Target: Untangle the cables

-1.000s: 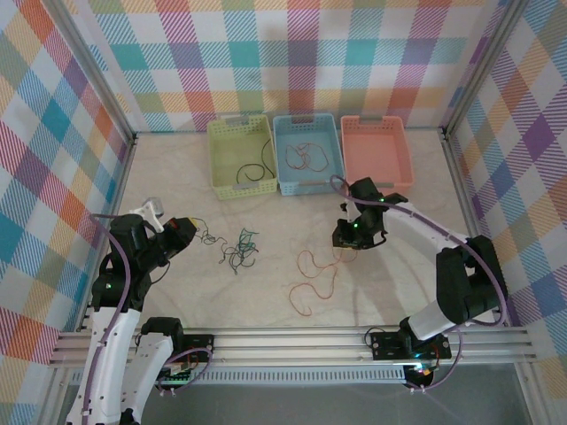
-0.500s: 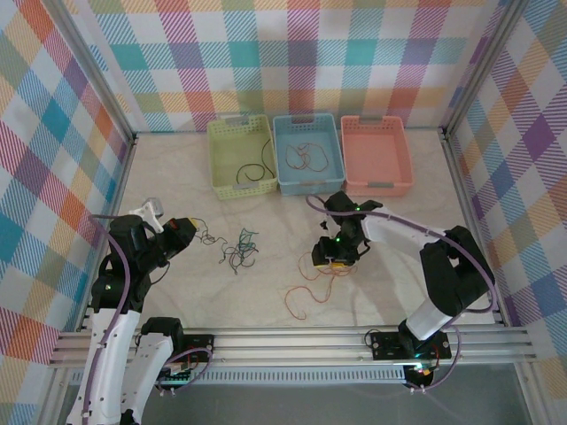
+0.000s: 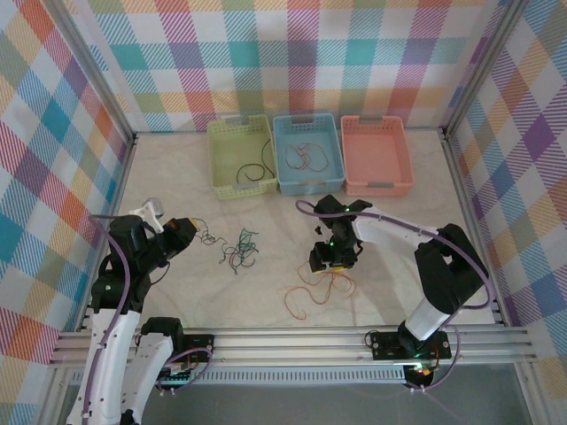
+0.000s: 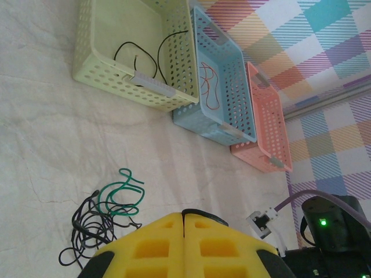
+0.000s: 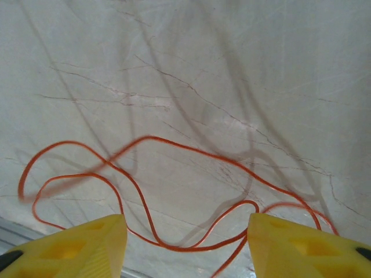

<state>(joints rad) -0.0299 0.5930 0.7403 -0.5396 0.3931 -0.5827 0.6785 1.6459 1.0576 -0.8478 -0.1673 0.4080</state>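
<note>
right gripper (image 5: pixel 185 246) hangs over the orange cable (image 5: pixel 145 139) lying loose on the table (image 5: pixel 232 69), jaws spread wide. left gripper (image 4: pixel 183 219) is pressed shut near the green-and-black tangle (image 4: pixel 107 208). beyond, the green basket (image 4: pixel 116 81) holds a black cable (image 4: pixel 145 55).

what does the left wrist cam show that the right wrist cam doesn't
Left wrist, not right wrist: the green basket holding a black cable, the blue basket holding a red cable, the pink basket, a green and black tangle on the table, and the left gripper, shut. Right wrist, not left wrist: a loose orange cable looping between the open fingers of the right gripper. Both: the pale table and yellow fingers at the bottom edge.
</note>
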